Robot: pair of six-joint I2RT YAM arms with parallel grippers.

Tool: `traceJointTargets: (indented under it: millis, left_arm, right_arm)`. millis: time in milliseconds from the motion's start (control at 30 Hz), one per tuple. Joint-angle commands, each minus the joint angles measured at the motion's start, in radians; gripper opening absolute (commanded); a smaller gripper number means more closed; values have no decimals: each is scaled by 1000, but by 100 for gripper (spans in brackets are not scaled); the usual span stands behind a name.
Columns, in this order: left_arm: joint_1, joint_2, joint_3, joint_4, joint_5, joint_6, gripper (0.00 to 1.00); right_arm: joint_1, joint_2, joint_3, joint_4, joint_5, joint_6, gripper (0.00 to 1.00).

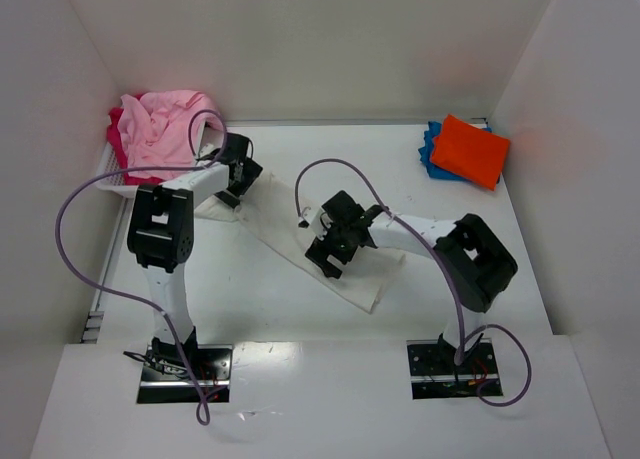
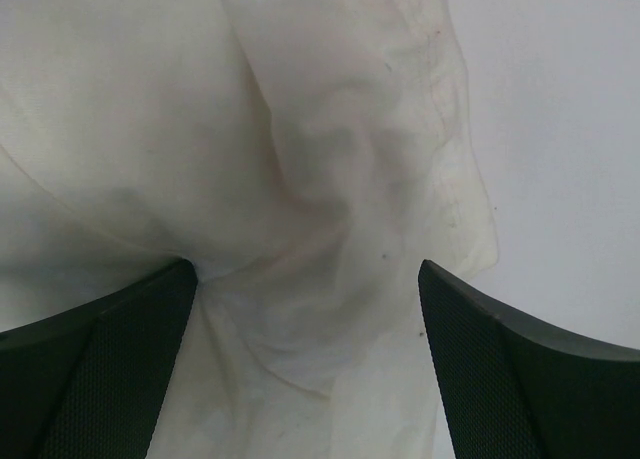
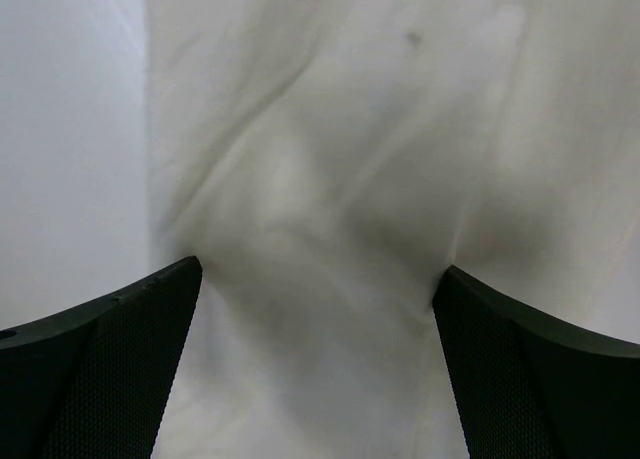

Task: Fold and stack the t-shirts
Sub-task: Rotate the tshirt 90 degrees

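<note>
White walls (image 1: 300,49) closed the worktop (image 1: 420,179) on its left, far and right sides; only the near edge, where both arm bases stood, was unwalled. The cream-white t-shirt (image 1: 280,237) lay flat as a long narrow band, its long axis running diagonally from near the far-left corner down towards the middle of the near edge, ending in a squared edge well short of the bases.

The left claw (image 1: 236,184) was at the band's far-left end, just beside the pink t-shirt (image 1: 160,124), which was heaped on the red-magenta t-shirt (image 1: 118,144) in the far-left corner, so room was tight there. The right claw (image 1: 335,247) was over the band's lower half.

Bare worktop lay on both sides of the band, widest towards the right wall. The orange t-shirt (image 1: 470,151) sat on the blue t-shirt (image 1: 430,149) in the far-right corner, well apart from the claws. Purple cables (image 1: 75,204) arched above the left edge and the middle.

In the left wrist view the left claw (image 2: 308,279) stood wide open, gripping nothing, with rumpled cream-white t-shirt (image 2: 330,159) between its fingers (image 2: 110,359) and a stitched hem to the right, bare worktop beyond it. The right claw (image 3: 318,279) was likewise wide open over creased cream-white t-shirt (image 3: 330,159), the cloth's straight edge to its left. Whether any fingertip pressed the cloth could not be told.
</note>
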Motion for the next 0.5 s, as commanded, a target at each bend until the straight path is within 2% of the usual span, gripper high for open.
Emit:
traceJointTargets:
  millis: [0,133,267,467]
  left_arm:
    - [-22,60,6,-44,-16,45,99]
    - [-65,122,63,-78,-16,106,99]
    - [-113,183,138,-98,1,169,99]
    - [-185,245,225,-146,21,255,99]
  right_arm:
    - [24,-133,-44,-39,-62,109,100]
    - [39,-221,-93,-15,-98,165,100]
    - [54,-230,-111,0,-112,176,100]
    - [54,-254,-98,0,-9,176,100]
